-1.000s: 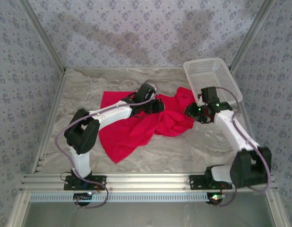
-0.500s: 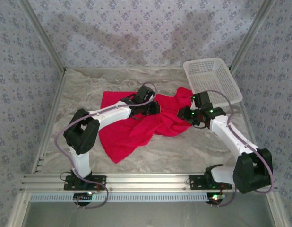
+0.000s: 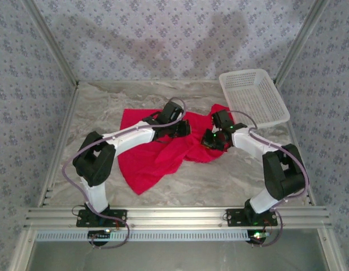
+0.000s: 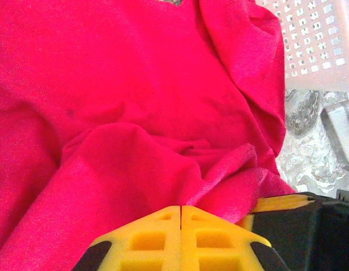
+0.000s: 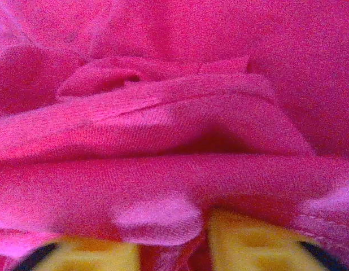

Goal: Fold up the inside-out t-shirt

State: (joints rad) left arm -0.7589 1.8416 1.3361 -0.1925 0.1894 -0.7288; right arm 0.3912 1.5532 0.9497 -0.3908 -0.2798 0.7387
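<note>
The left arm [image 3: 129,135] is extended forward and inward from its base. The jaws of the left gripper [image 4: 180,212] are pressed fully together. The right arm [image 3: 251,144] is bent inward toward the left arm. The jaws of the right gripper [image 5: 191,243] are closing on a fold of the inside-out t-shirt [image 5: 174,141].

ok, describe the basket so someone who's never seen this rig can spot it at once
Start at the grey marbled tabletop and look to its far right corner. The white plastic mesh basket sits there. Unlike the crumpled bright red cloth t-shirt next to it, it is rigid, rectangular and gridded with small holes.
</note>
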